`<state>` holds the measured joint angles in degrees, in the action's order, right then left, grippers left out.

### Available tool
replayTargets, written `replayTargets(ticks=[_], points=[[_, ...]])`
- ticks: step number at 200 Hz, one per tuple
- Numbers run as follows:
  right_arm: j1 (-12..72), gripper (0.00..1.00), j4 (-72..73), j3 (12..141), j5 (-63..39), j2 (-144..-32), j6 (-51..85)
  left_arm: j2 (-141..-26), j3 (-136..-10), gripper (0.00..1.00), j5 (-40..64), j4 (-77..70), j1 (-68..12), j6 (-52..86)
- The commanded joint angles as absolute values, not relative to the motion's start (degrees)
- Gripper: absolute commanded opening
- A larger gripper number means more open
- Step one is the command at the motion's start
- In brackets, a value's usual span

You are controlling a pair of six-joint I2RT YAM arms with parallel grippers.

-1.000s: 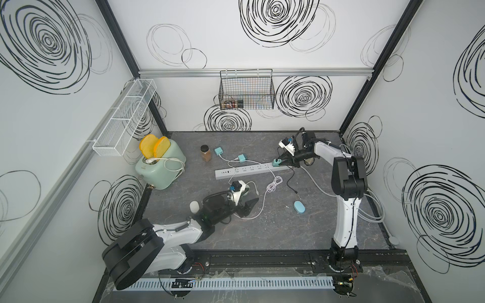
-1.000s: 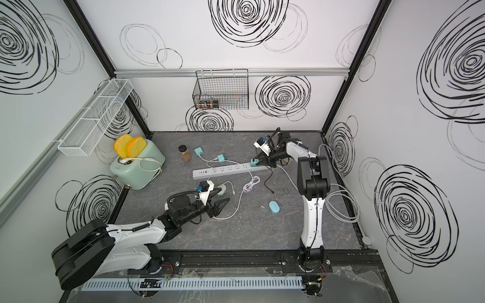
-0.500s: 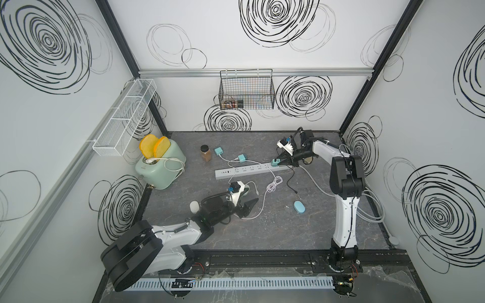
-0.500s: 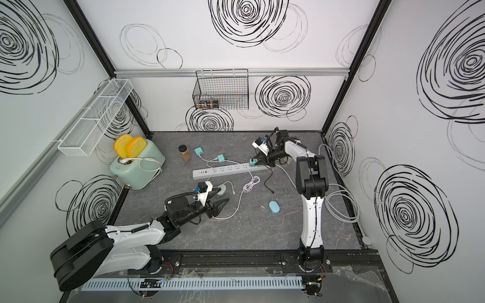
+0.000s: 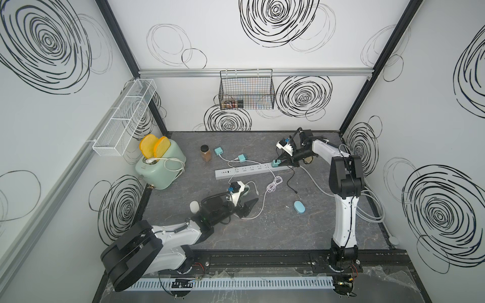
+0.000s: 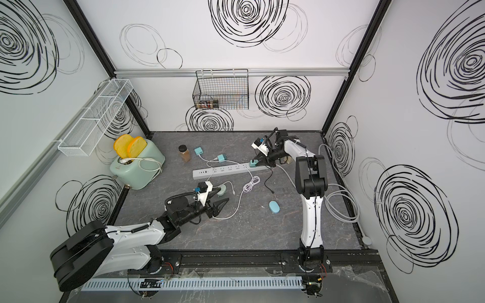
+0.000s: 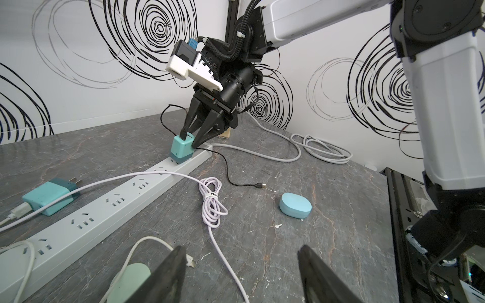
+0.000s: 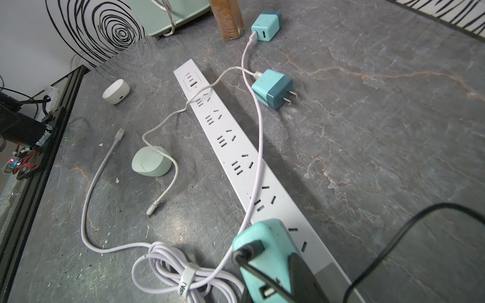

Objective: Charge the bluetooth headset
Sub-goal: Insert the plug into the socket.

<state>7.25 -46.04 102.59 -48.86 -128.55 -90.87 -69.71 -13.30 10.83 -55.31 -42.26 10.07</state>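
Item: my right fingers pinch the teal charger, apparently to seat it at the power strip's three-o'clock end; my left fingers hang wide, empty.

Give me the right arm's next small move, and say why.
Probably press the teal cube charger straight down before letting go: the right gripper grips it upright on the end socket of the white power strip, and whether its prongs sit fully home cannot be seen.
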Motion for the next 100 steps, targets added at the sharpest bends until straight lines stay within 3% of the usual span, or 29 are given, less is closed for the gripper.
replayTargets(ticks=[1, 100], points=[[7.86, 0.03, -48.34, 101.20, -45.80, -128.68, -92.30, -69.62, -13.90, 0.71, 10.33, -57.08, -41.92, 9.58], [8.62, 0.03, -49.59, 104.24, -43.14, -133.08, -89.86, -69.57, -14.11, 0.71, 10.11, -56.60, -41.81, 9.58]])
